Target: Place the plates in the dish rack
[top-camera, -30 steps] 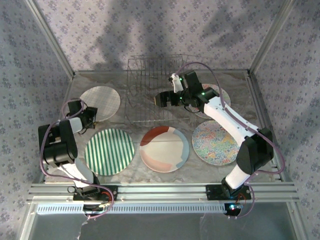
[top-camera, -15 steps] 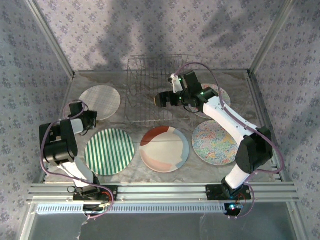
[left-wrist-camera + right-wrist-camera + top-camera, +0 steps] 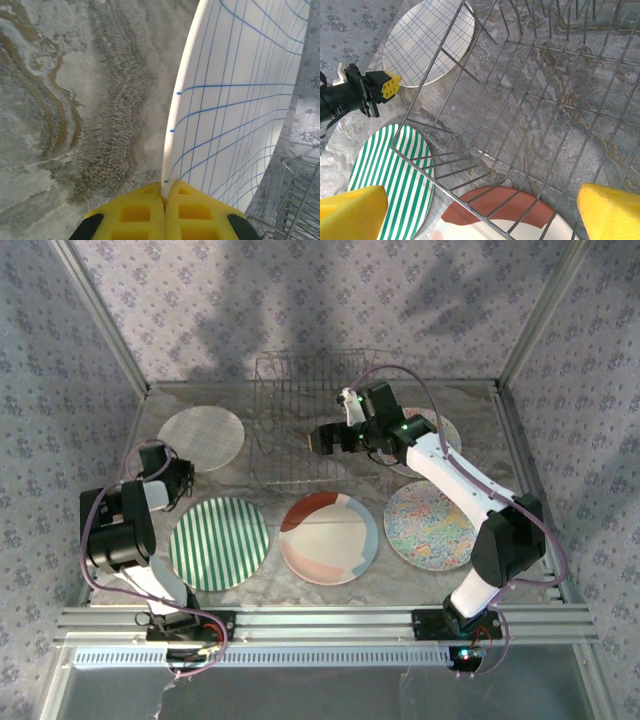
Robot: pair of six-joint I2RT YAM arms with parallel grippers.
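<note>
Covering the table [image 3: 270,502] is grey marbled sheeting, with floral-papered walls [image 3: 60,360] around it. At far left, the left gripper [image 3: 164,192] is clamped on the near rim of the grid-lined plate [image 3: 203,437], which reaches toward the far wall. At far centre stands the dish rack [image 3: 290,405], prongs upward. The right gripper [image 3: 318,438] hangs over it, fingers wide apart.

right arm [image 3: 455,478] white, black joints, purple cable [image 3: 400,370] — left pincer fingers [image 3: 135,215] yellow, pocketed

Bright, even light throws soft shadows on the back wall [image 3: 230,310].
</note>
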